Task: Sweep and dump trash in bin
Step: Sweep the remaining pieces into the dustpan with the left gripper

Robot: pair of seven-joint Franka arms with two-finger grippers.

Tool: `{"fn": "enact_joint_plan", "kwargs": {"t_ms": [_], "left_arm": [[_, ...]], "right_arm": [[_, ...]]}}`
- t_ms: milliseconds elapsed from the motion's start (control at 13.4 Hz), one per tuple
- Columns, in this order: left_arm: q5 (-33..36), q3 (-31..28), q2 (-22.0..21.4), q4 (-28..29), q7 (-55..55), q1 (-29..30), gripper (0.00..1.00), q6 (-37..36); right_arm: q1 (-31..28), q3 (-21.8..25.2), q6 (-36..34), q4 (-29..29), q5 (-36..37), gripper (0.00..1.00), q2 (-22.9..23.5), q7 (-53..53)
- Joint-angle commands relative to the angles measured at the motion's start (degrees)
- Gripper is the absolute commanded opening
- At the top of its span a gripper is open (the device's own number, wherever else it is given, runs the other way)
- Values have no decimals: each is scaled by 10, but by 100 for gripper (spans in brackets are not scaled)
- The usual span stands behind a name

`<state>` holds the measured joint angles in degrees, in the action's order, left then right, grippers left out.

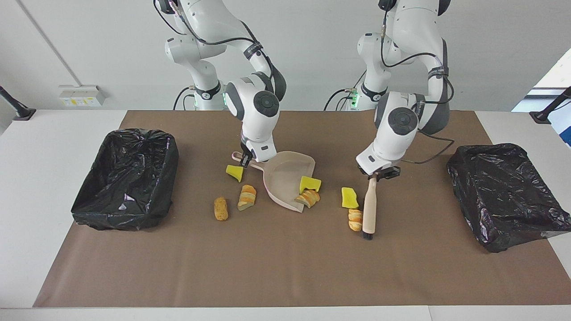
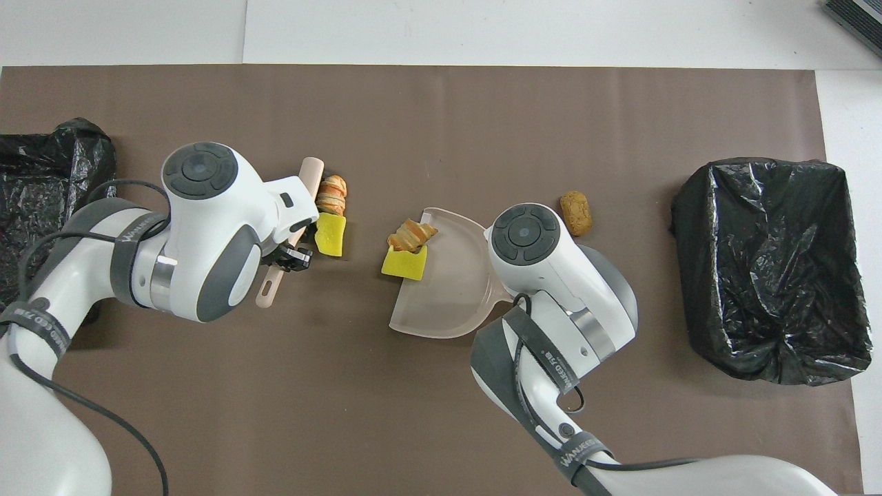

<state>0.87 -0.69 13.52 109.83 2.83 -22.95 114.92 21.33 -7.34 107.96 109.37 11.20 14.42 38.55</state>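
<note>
The left tool (image 1: 378, 173) is clamped shut on the upper end of the brush (image 1: 369, 209) handle. The brush slants down from the tool to the surface (image 1: 285, 267), bristle end lowest and farther from the robots. The bristles touch an orange-striped croissant piece (image 1: 355, 220), which lies against the brush on the side toward the dustpan. A yellow sponge wedge (image 1: 349, 198) lies just beside the brush handle, nearer to the robots than that croissant piece and almost touching it.

The right tool (image 1: 245, 159) is closed on the handle of the beige dustpan (image 1: 285, 171). The dustpan rests on the brown mat (image 1: 285, 276), mouth turned toward the left arm's end. At the lip of the mouth sit a second yellow sponge wedge (image 1: 309, 183) and a second croissant piece (image 1: 308, 198), touching one another; the sponge lies partly inside the pan, the croissant piece at its edge.

Below the right tool, just beside the dustpan handle, lies a small yellow wedge (image 1: 234, 172). Farther from the robots lie a third croissant piece (image 1: 246, 196) and, beside it toward the right arm's end, a brown crumbed nugget (image 1: 220, 208). In the overhead view the right arm hides the wedge and this croissant piece; the nugget (image 2: 576, 213) shows.

One black-lined bin (image 1: 127, 178) stands at the right arm's end of the surface, another black-lined bin (image 1: 506, 194) at the left arm's end. Both are well apart from every scrap.
</note>
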Motion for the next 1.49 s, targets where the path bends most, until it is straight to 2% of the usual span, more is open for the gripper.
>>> {"fn": "enact_joint_plan", "kwargs": {"t_ms": [0,372,521,744,1116,1414], "left_arm": [[-43,-8,-50,63,40,-65,0,3],[-102,-8,-68,69,144,-180,0,-2],[-121,-8,-68,58,179,-199,0,-1],[-122,-10,-70,50,218,-201,0,-8],[-112,-14,-101,75,278,-197,0,-93],[-105,-15,-159,116,299,-192,0,-98]], "right_arm": [[-6,-4,16,16,-4,0,-4,14],[-6,-4,16,16,-5,0,-4,14],[-6,-4,16,16,-4,0,-4,14],[-6,-4,15,16,-4,0,-4,14],[-6,-4,5,9,-5,0,-4,14],[-19,-4,-9,-4,-5,0,-21,17]]}}
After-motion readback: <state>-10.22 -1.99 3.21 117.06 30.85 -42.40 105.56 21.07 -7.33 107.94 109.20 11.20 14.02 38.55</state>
